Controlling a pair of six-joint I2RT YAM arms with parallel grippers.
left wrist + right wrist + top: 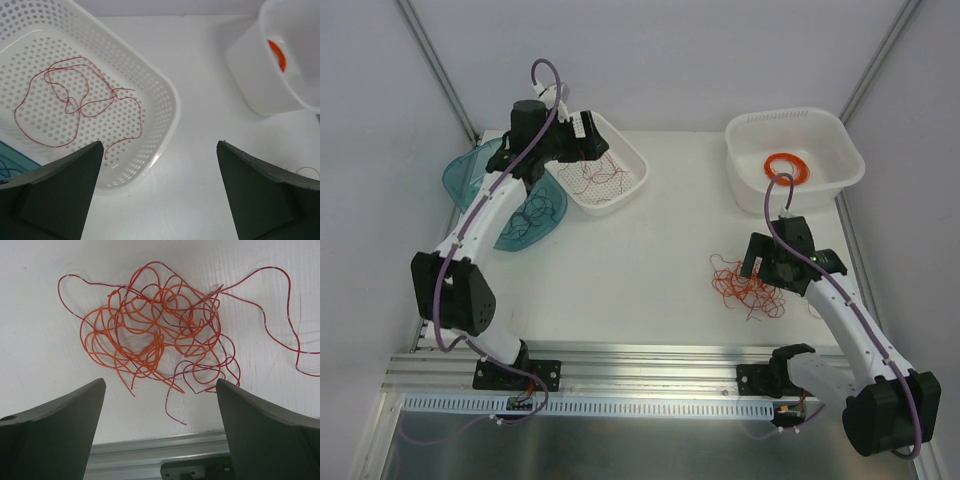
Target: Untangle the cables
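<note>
A tangle of orange and red cables (pixel 745 285) lies on the white table at the right; the right wrist view shows it (pixel 160 330) spread just beyond my fingers. My right gripper (pixel 767 268) (pixel 160 382) hovers open over it, holding nothing. More thin red cables (pixel 603 180) (pixel 75 100) lie loose in a white perforated basket (pixel 632 160) (pixel 170 100). Dark cables (pixel 535 212) sit in a teal tray (pixel 470 175). My left gripper (pixel 588 130) (pixel 160 145) is open and empty above the basket's corner.
A white tub (pixel 840 150) (pixel 250 75) at the back right holds a thick orange coil ring (pixel 788 167) (pixel 276 54). An aluminium rail (pixel 640 375) runs along the table's near edge, close below the tangle. Frame posts rise at the back corners.
</note>
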